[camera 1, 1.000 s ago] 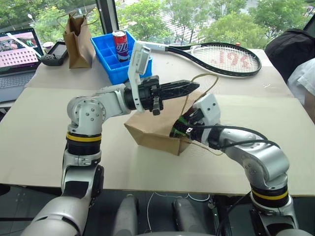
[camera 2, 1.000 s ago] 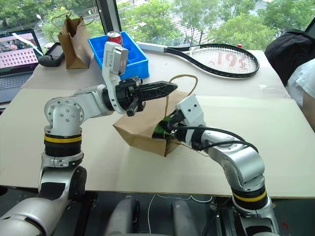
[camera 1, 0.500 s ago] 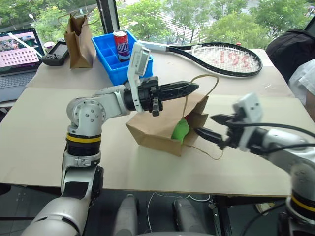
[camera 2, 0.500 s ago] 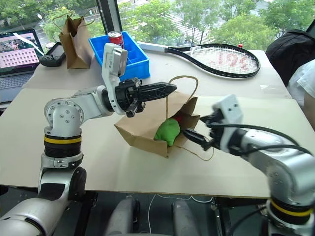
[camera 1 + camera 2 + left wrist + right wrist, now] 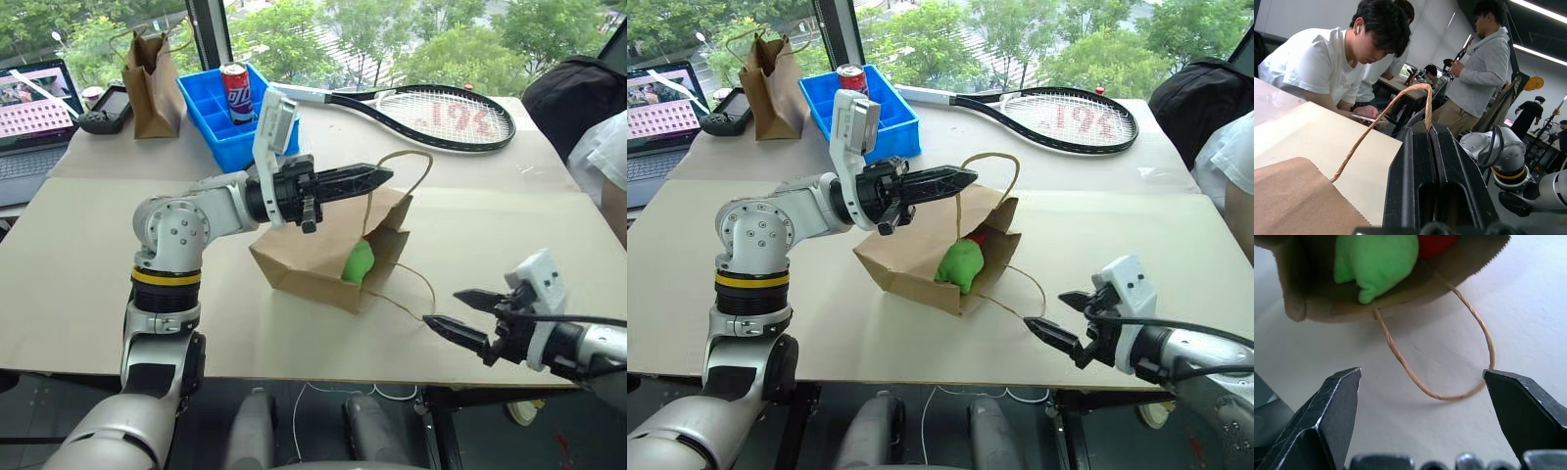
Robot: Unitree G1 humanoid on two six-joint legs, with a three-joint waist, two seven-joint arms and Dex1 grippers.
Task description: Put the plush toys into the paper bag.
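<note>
Inside paper bag (image 5: 911, 264) — red toy (image 5: 977, 238) half hidden, green toy (image 5: 959, 262)

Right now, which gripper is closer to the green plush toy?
Right. The left gripper is shut on the bag's upper handle, high above the green plush toy; the right gripper is open, off beside the bag.

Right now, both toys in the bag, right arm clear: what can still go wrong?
1. The paper bag lies tipped, mouth open sideways; the green plush sits at the lip and could roll out.
2. The left gripper is shut on the upper handle; releasing may let the mouth sag.
</note>
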